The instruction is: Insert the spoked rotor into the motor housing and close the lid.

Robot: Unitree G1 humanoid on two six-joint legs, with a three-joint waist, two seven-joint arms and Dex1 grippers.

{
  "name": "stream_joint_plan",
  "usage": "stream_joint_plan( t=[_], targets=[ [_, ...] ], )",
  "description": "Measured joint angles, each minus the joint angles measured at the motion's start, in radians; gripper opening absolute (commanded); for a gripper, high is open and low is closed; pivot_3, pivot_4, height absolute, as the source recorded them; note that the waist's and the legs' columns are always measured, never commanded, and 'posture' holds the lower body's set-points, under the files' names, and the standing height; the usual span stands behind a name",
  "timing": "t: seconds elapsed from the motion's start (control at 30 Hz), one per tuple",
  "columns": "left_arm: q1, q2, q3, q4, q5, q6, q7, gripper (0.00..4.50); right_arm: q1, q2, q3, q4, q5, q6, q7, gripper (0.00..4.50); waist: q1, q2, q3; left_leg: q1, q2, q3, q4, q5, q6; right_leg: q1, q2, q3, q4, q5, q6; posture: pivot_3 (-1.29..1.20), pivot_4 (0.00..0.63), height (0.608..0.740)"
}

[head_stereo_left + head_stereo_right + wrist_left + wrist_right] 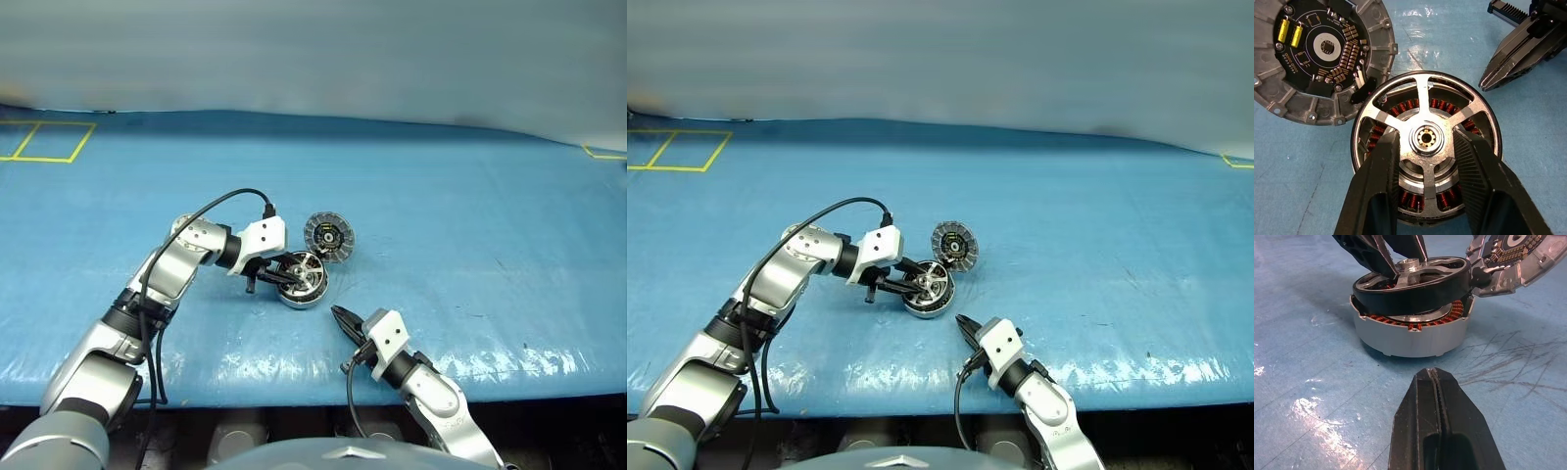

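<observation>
Left fingers (1381, 196) astride spoked rotor (1427, 147) hub, arm angled down.

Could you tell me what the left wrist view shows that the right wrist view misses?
Left wrist view alone: the lid's circuit-board face with yellow parts, and the left claw's fingers straddling the spoked rotor's hub from above.

Right wrist view alone: the rotor sitting tilted, not fully seated in the motor housing, and the shut right claw.

Both: rotor, copper windings, lid, blue table.
</observation>
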Motion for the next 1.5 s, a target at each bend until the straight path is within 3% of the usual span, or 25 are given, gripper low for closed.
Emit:
stream_joint_plan(
  t=[0.2,0.43,0.63,0.73,0.9,1.03,1.37,1.5],
  targets=[
    [0.000,0.001,0.000,0.000,-0.002,0.009,-0.003,1.31,-0.007,0.000,0.001,0.002,-0.005,0.002,-0.001,0.00,-0.001,0.000,0.000,0.000,0.000,0.000,0.000,0.000,0.000,0.000,0.000,0.000,0.000,0.000,0.000,0.00,0.150,0.740],
    [-0.001,-0.004,0.007,-0.009,-0.030,0.032,-0.003,3.61,-0.015,0.000,0.001,0.004,-0.009,0.003,-0.003,0.00,0.000,0.000,0.000,0.000,0.000,0.000,0.000,0.000,0.000,0.000,0.000,0.000,0.000,0.000,0.000,0.00,0.150,0.740],
    [-0.001,-0.003,0.023,-0.023,-0.052,0.054,0.002,3.61,-0.014,0.000,0.001,0.004,-0.010,0.005,-0.004,0.00,0.000,0.000,0.000,0.000,0.000,0.000,0.000,0.000,0.000,0.000,0.000,0.000,0.000,0.000,0.000,0.00,0.150,0.740],
    [0.011,-0.003,0.057,-0.077,-0.096,0.093,0.010,3.02,-0.014,0.000,-0.001,0.004,-0.010,0.006,-0.007,0.00,0.000,0.000,0.000,0.000,0.001,0.000,0.000,0.000,0.000,0.000,0.000,0.000,0.000,0.000,0.000,0.00,0.150,0.740],
    [0.150,0.002,0.156,-0.205,-0.165,0.141,0.089,1.34,-0.014,0.021,-0.052,-0.010,0.019,0.052,-0.041,0.00,-0.011,0.001,0.000,0.000,0.002,0.000,0.000,0.000,0.000,0.000,-0.001,0.000,0.001,0.000,0.000,0.00,0.150,0.740],
    [0.359,-0.065,0.258,-0.335,-0.218,0.130,0.227,0.02,-0.077,0.040,-0.085,-0.068,-0.009,0.203,-0.114,0.00,-0.012,0.002,0.000,0.000,0.002,0.000,0.000,0.000,0.000,0.000,-0.002,0.001,0.001,0.000,0.000,0.00,0.150,0.740],
    [0.829,-0.289,0.333,-0.456,-0.207,-0.200,0.487,0.02,-0.407,0.101,-0.160,-0.090,-0.089,0.579,-0.276,0.00,-0.013,0.005,0.001,0.001,0.002,0.001,0.000,0.002,0.001,0.000,-0.003,0.001,0.001,0.003,-0.002,0.00,0.150,0.740],
    [0.925,-0.338,0.333,-0.447,-0.197,-0.328,0.528,0.02,-0.535,0.094,-0.175,-0.016,-0.099,0.617,-0.279,0.00,-0.011,0.008,0.003,0.000,0.002,0.000,0.000,0.002,0.001,0.000,-0.003,0.000,0.001,0.003,-0.002,0.00,0.150,0.740]
  ],
)
